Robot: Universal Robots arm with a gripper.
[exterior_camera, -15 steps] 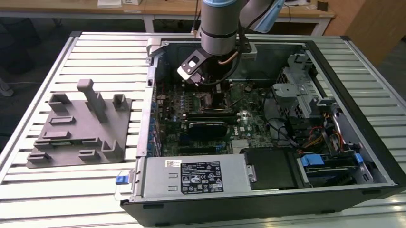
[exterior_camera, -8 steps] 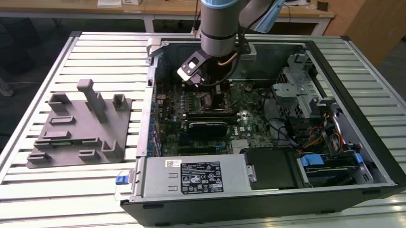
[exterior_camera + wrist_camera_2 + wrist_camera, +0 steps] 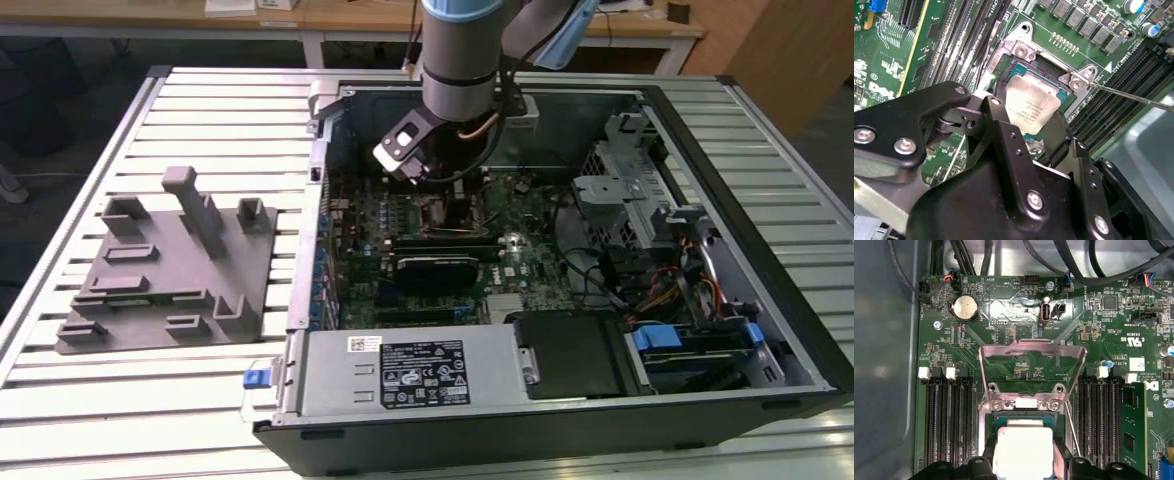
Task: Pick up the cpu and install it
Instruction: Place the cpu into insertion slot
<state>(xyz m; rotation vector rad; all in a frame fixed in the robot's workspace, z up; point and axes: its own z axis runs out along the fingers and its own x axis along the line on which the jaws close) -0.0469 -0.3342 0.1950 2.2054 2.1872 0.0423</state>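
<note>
Jaws clamped on the cpu [image 3: 1030,107], held at the open socket [image 3: 1068,96]; retention frame [image 3: 1032,348] raised.

Overview camera high, two wrist cameras close.
The exterior view looks steeply down on the open black computer case [image 3: 561,440] on the slatted metal table [image 3: 134,420], with the grey robot arm [image 3: 461,60] at twelve o'clock. Both wrist views sit near the green motherboard [image 3: 1104,330], sharing the pale silver square cpu [image 3: 1021,450].

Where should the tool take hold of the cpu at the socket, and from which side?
By two opposite thin edges, straight down from above. The cpu lies flat at the socket, so its silver top gives nothing to pinch. Choose the pair of edges not facing the raised load plate.
</note>
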